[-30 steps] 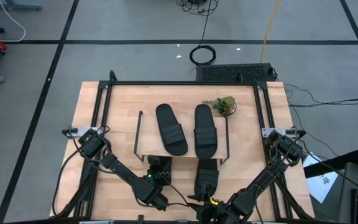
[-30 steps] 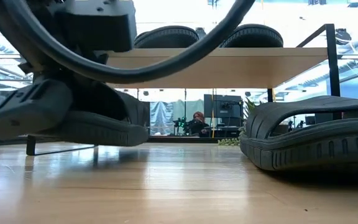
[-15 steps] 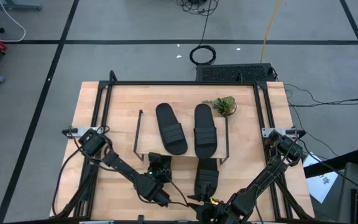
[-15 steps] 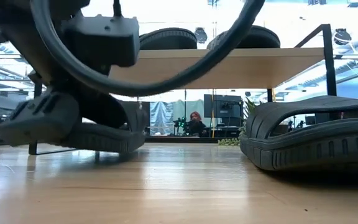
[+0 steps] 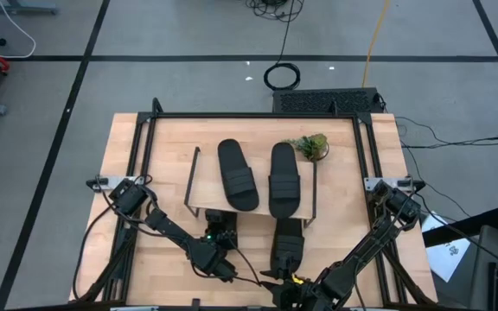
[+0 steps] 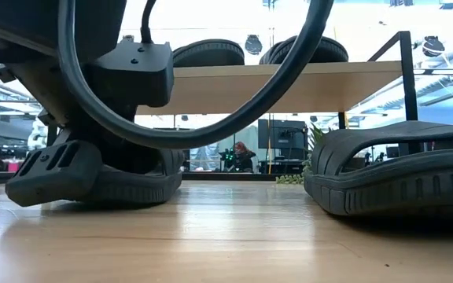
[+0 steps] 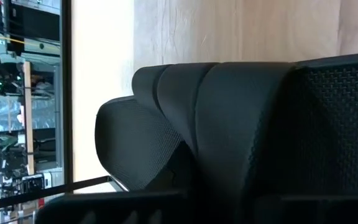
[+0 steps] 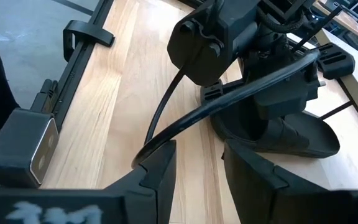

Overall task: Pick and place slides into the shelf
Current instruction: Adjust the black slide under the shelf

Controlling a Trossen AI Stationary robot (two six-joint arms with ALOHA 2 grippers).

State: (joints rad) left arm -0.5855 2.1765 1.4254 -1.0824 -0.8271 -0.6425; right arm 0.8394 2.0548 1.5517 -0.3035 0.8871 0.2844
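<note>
Two slides are lying side by side on the shelf's (image 5: 199, 192) wooden top, the left one (image 5: 238, 175) angled, the right one (image 5: 284, 180) straight; a third slide (image 5: 288, 244) is resting on the table (image 5: 145, 259) in front of the shelf, near the right gripper (image 8: 197, 165), whose fingers are standing apart and empty at the table's near edge; the left gripper (image 5: 219, 242) is clenching the fourth slide (image 6: 124, 185), which is sitting flat on the tabletop with its toe reaching under the shelf's front edge; a small green plant (image 5: 309, 145) is sitting behind the shelf.
</note>
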